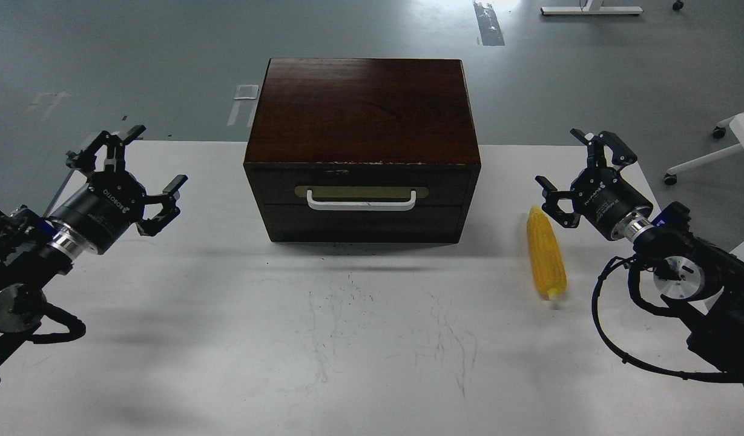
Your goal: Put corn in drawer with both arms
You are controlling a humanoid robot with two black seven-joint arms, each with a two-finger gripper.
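The yellow corn [546,251] lies on the white table [347,327], to the right of the dark wooden box [362,145]. The drawer [362,188] is closed, its white bar handle [361,200] facing me. My right gripper [580,166] is open and empty, above and just right of the corn's far end, not touching it. My left gripper [132,166] is open and empty, held above the table left of the box.
The table's far edge runs behind the box. A white chair base [711,151] stands off the table at the right. Grey floor lies beyond.
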